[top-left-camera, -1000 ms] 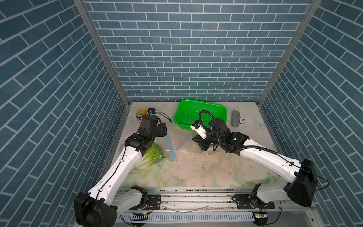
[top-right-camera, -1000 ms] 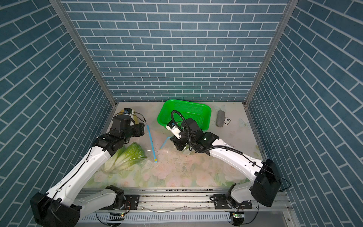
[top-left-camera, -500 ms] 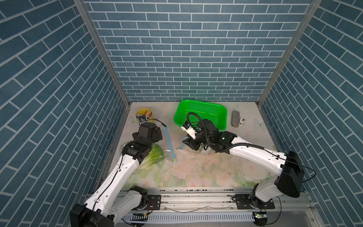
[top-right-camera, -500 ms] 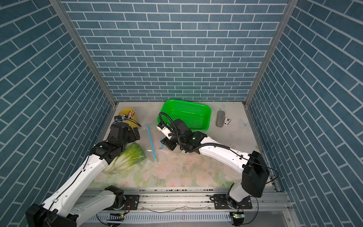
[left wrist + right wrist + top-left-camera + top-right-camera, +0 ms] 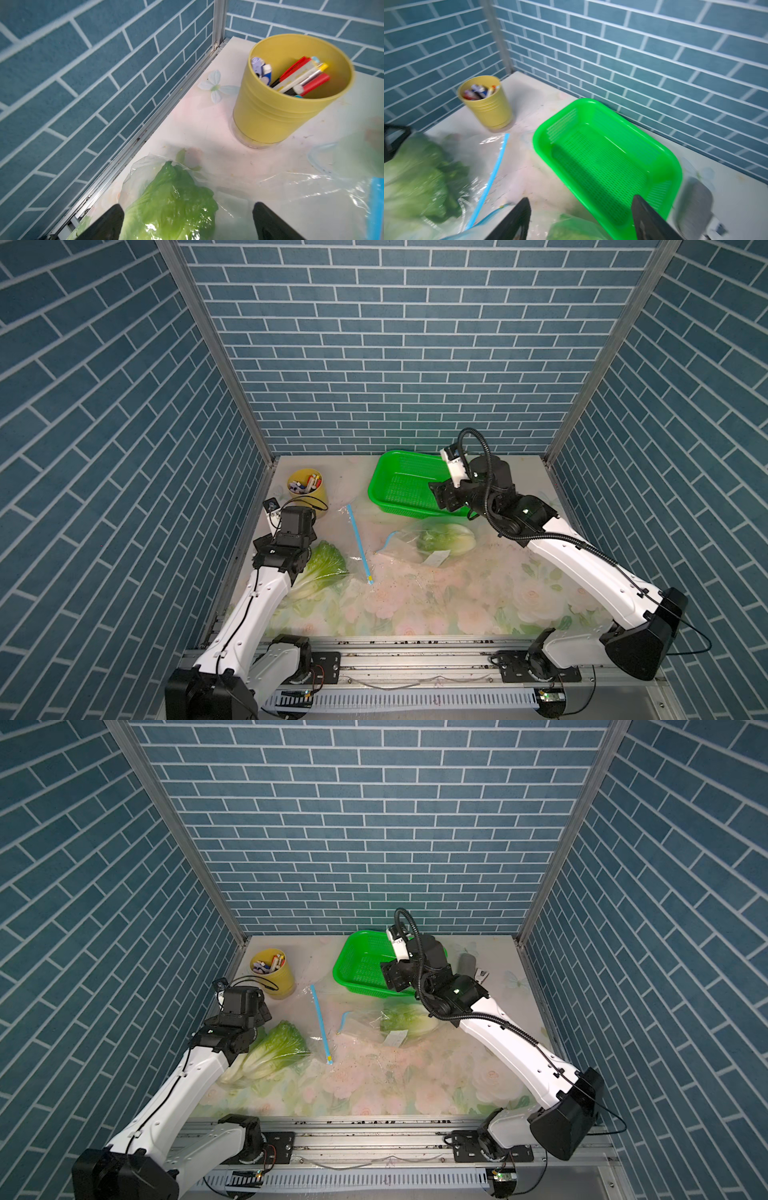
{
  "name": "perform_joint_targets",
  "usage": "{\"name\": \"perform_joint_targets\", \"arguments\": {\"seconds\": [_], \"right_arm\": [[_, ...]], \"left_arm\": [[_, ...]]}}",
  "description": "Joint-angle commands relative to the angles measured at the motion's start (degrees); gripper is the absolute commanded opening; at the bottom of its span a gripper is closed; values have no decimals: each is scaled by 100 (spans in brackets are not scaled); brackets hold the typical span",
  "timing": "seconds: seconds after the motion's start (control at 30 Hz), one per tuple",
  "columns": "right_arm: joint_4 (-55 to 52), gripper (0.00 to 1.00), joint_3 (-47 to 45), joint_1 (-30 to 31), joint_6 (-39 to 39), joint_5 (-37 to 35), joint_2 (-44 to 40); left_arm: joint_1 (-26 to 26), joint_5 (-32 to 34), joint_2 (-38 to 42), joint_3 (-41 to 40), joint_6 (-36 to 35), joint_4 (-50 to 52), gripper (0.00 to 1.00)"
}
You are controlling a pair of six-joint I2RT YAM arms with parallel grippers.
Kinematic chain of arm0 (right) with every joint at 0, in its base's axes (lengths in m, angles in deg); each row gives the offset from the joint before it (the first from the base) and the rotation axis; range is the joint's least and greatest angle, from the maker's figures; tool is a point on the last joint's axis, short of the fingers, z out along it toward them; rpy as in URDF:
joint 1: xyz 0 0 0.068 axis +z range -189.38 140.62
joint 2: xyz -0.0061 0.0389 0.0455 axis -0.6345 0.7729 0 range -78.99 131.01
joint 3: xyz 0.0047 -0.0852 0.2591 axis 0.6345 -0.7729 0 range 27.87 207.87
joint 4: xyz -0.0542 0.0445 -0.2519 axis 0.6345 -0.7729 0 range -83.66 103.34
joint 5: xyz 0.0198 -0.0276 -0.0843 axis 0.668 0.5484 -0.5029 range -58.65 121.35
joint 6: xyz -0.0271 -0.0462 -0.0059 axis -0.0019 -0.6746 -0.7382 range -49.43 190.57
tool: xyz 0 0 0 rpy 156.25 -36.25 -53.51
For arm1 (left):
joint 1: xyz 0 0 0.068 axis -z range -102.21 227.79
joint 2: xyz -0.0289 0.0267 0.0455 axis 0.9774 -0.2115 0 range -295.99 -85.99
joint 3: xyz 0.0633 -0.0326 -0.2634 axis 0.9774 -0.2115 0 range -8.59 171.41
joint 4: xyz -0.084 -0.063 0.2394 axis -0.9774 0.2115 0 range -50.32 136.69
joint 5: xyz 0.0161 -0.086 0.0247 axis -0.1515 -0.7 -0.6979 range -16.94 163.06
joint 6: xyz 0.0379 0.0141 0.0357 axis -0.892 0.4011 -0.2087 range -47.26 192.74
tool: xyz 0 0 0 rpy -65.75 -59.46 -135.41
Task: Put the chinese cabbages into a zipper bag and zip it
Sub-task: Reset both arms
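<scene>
Bagging looked finished, with the left cabbage (image 5: 322, 568) in its bag (image 5: 291, 197) under the left gripper (image 5: 187, 205) and the right cabbage (image 5: 446, 539) bagged beside the basket (image 5: 399, 485), near the right gripper (image 5: 581, 198); both jaws stood open, empty, so drawing both arms back seemed next.

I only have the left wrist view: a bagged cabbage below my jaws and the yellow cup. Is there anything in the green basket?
Observer: No. The green basket holds nothing; its mesh floor is bare.
Operator: Where is another cabbage, then?
Observer: One cabbage lies inside a second clear bag on the table, just in front of the basket.
Operator: Is the right arm gripping that bag?
Observer: No. The right gripper is open and empty, hovering over the basket's near side.
</scene>
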Motion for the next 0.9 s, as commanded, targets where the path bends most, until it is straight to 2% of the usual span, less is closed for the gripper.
{"name": "perform_joint_targets", "arguments": {"seconds": [0.0, 0.2, 0.3, 0.43, 0.5, 0.67, 0.87], "right_arm": [[-256, 79, -186, -364, 515, -521, -228], [-124, 86, -1081, -1768, 1235, -1886, -287], [418, 88, -1773, -2490, 1373, -2466, -144], [1453, 91, -2672, -3200, 1524, -2512, 91], [1977, 96, -3016, -3392, 1483, -2470, 335], [2785, 99, -3456, -3548, 1243, -2531, 730], [4388, 99, -3845, -3782, 507, -1789, 802]], "left_arm": [[-196, -20, -106, -169, -62, -365, 99], [-710, -337, -382, -644, -435, -1289, 99], [-756, -119, -699, -748, -788, -1706, 99], [-758, -215, -1035, -899, -1212, -2417, 99], [-754, -399, -1137, -1132, -1435, -3037, 100], [-758, -690, -1247, -1613, -1830, -4147, 100], [-758, -1388, -1536, -2028, -2030, -5809, 99]]}}
